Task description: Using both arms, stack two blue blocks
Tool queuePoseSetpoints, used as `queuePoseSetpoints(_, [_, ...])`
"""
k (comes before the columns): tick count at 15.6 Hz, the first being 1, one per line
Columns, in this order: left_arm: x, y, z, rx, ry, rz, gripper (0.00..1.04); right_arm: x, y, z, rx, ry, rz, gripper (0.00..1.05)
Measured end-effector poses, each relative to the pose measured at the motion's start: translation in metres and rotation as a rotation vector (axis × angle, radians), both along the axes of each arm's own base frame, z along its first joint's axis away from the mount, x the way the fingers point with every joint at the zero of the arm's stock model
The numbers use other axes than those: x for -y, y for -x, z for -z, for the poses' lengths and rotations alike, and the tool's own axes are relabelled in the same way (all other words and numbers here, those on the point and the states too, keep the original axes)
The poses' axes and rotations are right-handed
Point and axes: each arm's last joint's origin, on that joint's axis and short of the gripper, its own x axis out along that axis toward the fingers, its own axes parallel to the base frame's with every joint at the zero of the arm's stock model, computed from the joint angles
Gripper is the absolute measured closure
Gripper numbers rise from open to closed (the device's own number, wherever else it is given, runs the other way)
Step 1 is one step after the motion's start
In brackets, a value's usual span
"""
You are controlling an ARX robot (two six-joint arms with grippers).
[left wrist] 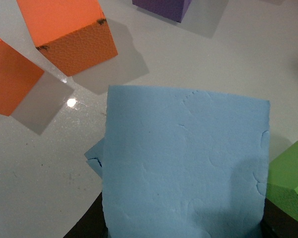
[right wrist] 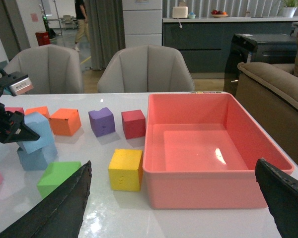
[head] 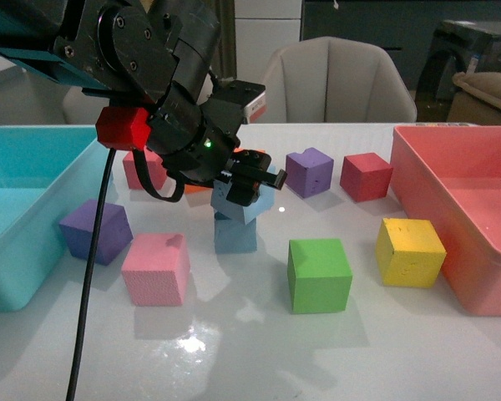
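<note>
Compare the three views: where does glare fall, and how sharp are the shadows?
Front view: a bright glare patch on the white table before the pink block; shadows soft. Left wrist view: a small glint beside an orange block, whose shadow is fairly crisp. Right wrist view: glare inside the pink bin.

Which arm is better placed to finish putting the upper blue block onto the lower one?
Left. The left gripper is shut on the tilted upper blue block, directly above the lower blue block. The right gripper is open, facing the pink bin, away from both.
</note>
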Motion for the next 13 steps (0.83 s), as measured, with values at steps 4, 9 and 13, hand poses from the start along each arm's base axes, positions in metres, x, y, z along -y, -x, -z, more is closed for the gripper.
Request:
queuePoseSetpoints(4, [-0.0024,-0.0048,0.0038,-0.005,-0.005,-0.035,0.57,0.0000,0.0000,0.0000,0.000,0.000,0.000,0.06])
queuePoseSetpoints(9, [-0.0057,-0.0072,0.0065,-0.017,0.010,-0.059,0.46,0.0000,0.0000,0.0000,0.000,0.000,0.000,0.06])
queuePoseSetpoints(13, [-0.0060,-0.0092,0.0053,0.004,0.012,-0.087,0.05,0.0000,0.0000,0.0000,0.000,0.000,0.000,0.06])
